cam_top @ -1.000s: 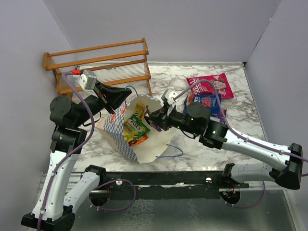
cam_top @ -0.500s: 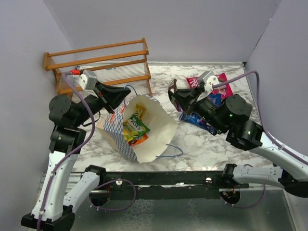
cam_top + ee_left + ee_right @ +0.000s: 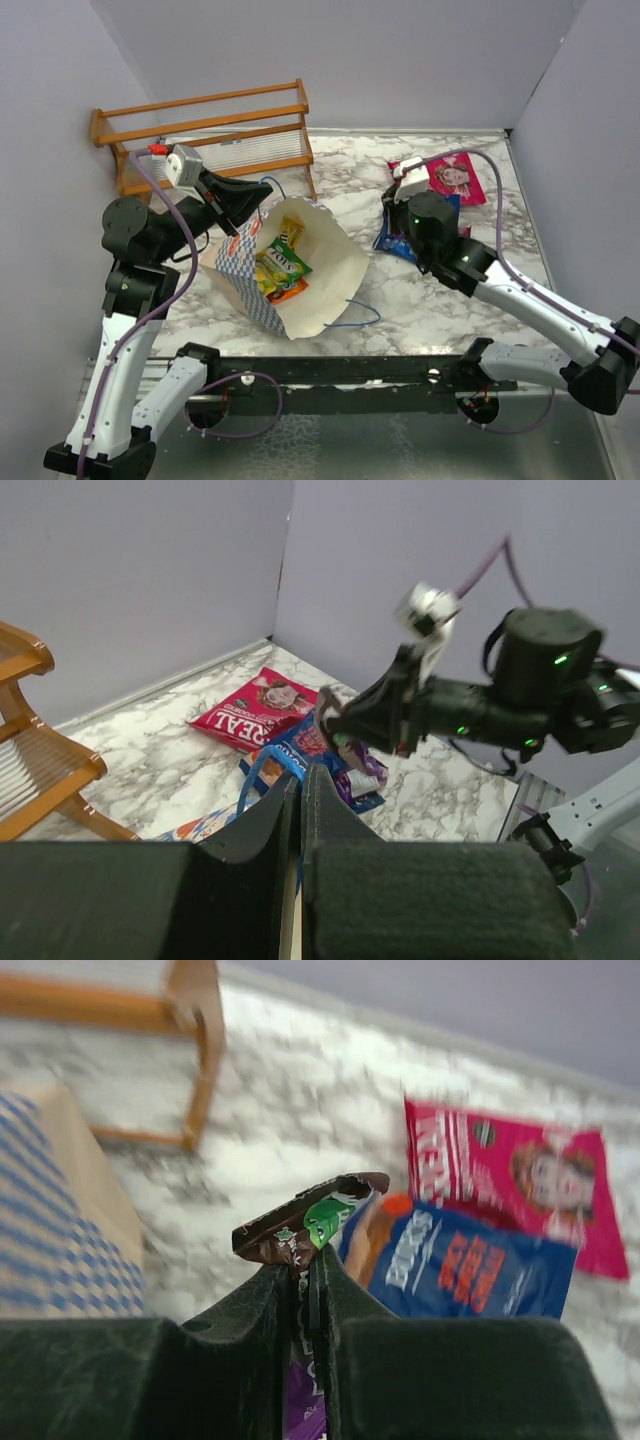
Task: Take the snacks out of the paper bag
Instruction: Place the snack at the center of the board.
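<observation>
Nearest the arm bases, locate the paper bag (image 3: pixel 325 285) on the marble table (image 3: pixel 430 300), left of centre. Its mouth opens toward the overhead camera, and one blue cord handle (image 3: pixel 357 318) lies on the tabletop at its near side. Inside the bag, note the yellow and green packs (image 3: pixel 282 258), with a red-orange pack (image 3: pixel 287 291) just beneath them, all lying beside the checkered side panel. At the bag's far-left rim, the left gripper (image 3: pixel 301 780) has its fingers pressed together, pinching the other blue cord handle. To the right of the bag and apart from it, the right gripper (image 3: pixel 305 1272) clamps the dark purple packet (image 3: pixel 300 1228). The packet's crumpled top stands up from between the fingers. This gripper hangs over the blue packet (image 3: pixel 393 243), which lies flat on the table. You cannot tell whether the purple packet's lower end touches it. Just beyond the blue packet, the magenta-pink packet (image 3: pixel 458 178) lies face up near the far right corner. Farthest back on the left, the wooden rack (image 3: pixel 200 130) stands against the wall.
</observation>
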`<state>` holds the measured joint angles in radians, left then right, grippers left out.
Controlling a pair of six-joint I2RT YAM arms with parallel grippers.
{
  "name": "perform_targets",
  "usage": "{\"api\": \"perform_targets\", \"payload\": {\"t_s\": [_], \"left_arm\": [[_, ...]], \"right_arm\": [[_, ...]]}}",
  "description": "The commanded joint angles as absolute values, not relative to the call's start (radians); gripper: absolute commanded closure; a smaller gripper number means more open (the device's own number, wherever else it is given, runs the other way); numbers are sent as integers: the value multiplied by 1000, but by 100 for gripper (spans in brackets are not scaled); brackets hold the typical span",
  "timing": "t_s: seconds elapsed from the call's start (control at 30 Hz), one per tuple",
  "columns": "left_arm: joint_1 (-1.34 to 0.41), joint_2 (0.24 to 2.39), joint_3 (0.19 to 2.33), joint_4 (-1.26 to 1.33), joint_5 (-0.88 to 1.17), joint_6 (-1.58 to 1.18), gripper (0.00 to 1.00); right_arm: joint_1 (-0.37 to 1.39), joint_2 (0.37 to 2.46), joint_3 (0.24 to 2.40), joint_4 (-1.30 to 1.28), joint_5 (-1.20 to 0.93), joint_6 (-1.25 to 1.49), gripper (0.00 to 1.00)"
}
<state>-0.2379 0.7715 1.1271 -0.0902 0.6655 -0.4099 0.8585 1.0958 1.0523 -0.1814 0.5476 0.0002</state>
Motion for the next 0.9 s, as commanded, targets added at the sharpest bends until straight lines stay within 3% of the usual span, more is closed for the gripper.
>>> {"api": "perform_targets", "payload": {"t_s": [0.0,0.23,0.47,0.5,0.67,0.87], "left_arm": [[-239,773,1142,-35,722,-430,100],[-239,786,1132,33,835,-477,100],[-239,772,1079,99,930,-502,100],[-239,772,1077,100,940,-503,100],[-239,773,1075,77,975,-505,100],[-239,765,1107,-27,979,-434,100]], "right_arm": [[772,1133,872,-258,431,299,89],[732,1196,678,-398,425,659,89],[732,1183,591,-388,438,710,83],[732,1166,579,-358,424,687,80],[732,1106,562,-297,391,606,48],[732,933,610,-259,262,399,39]]}}
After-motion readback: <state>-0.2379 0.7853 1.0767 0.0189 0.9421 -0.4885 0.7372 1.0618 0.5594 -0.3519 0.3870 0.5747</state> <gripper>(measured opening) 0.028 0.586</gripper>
